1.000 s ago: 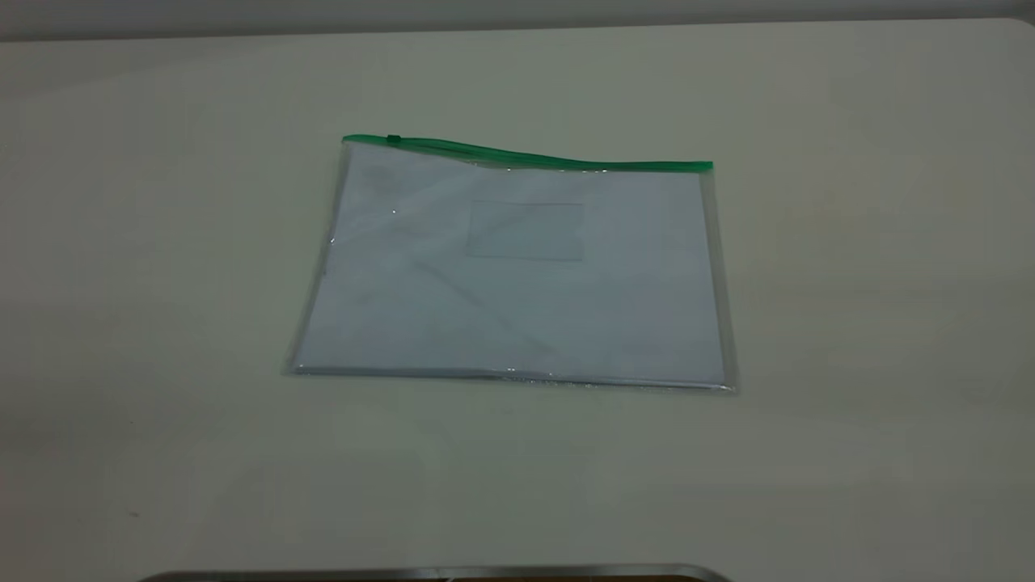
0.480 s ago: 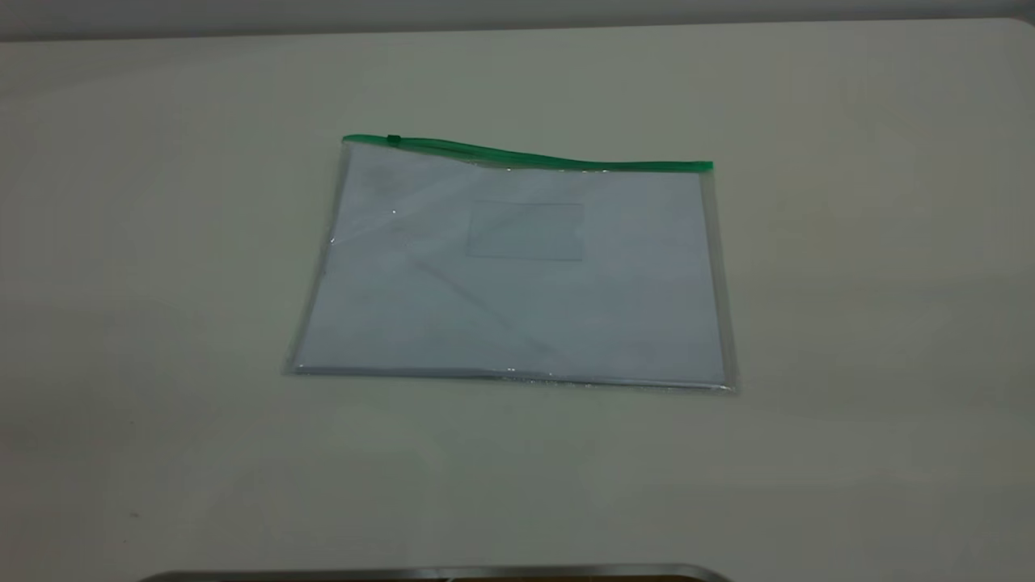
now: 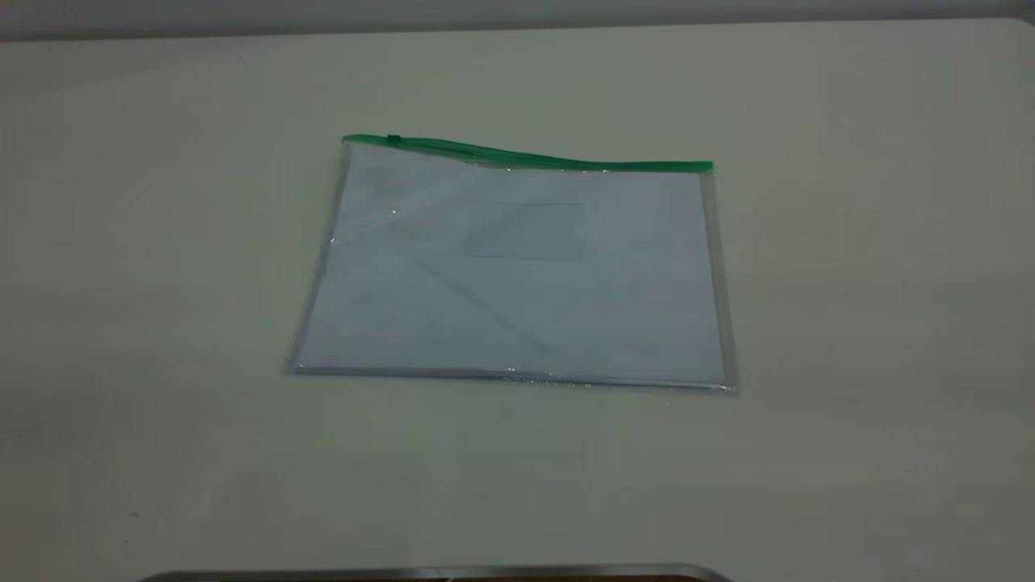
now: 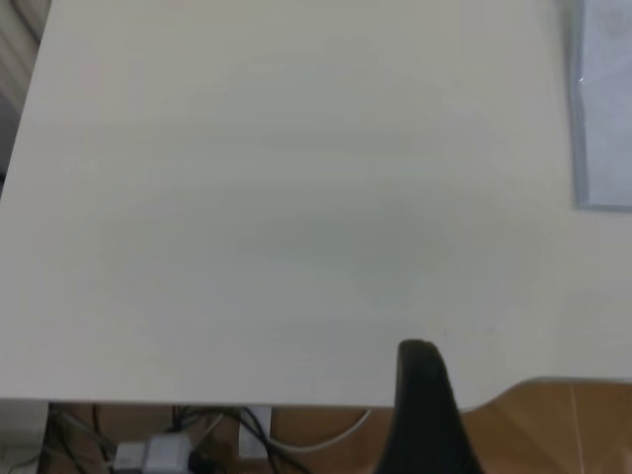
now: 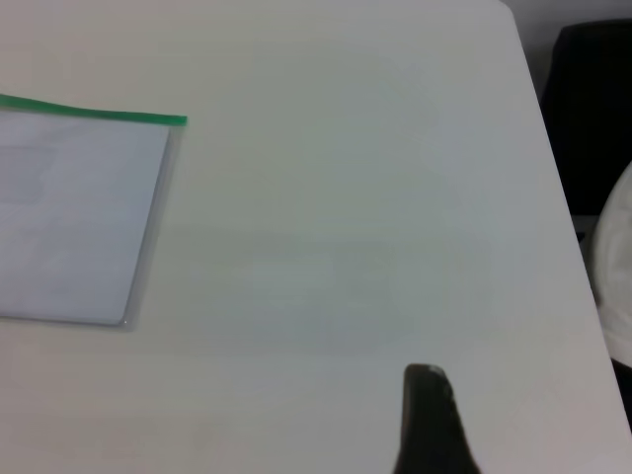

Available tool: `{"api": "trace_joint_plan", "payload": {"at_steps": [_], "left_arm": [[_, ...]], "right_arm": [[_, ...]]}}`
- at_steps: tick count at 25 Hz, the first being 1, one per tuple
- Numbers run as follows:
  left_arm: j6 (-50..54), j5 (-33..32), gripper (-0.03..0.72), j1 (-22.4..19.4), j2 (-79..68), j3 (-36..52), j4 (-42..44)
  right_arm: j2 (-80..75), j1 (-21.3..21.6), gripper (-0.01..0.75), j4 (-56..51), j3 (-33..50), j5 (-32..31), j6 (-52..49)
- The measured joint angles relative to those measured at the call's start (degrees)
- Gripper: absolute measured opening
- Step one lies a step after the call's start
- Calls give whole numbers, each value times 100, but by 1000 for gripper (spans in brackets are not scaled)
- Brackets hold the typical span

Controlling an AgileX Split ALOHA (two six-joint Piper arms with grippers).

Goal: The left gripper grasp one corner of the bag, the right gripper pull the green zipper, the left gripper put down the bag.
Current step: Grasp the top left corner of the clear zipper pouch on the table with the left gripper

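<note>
Only one dark finger of the left tool is seen in its wrist view, over the counter's near edge, so whether it stands wide or narrow cannot be told. The same holds for the right tool, of which a single dark finger is shown above bare counter. Nothing is held by either.

Well apart from the left tool, only an edge of the bag is caught at the border of its wrist view. From the right tool, the bag is likewise well apart, with the end of the green zipper along its far edge. In the exterior view the bag lies flat in the middle of the counter, the green zipper running along its far long edge and a small slider tab near one end.

The bag is judged light, thin, floppy and slippery, and hard to pinch where it lies flat. The corner by the slider, where the strip appears slightly raised, is judged the best hold.
</note>
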State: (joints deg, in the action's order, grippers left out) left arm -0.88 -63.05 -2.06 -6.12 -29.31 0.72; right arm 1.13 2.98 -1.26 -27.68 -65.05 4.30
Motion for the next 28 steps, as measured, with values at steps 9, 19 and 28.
{"api": "trace_joint_plan", "payload": {"at_steps": [9,19,28], "left_arm": [[-77,1169,590,0,-3213,-1045,-620],[-2061,2805,590,0,-6485,-1611,-2701],[-5118,3477,590,0,-9321,-2577,-5475]], "right_arm": [[0,0,522,-179,0,0,-20],[0,0,522,-179,0,0,-20],[-42,0,522,-20,0,2,-20]]}}
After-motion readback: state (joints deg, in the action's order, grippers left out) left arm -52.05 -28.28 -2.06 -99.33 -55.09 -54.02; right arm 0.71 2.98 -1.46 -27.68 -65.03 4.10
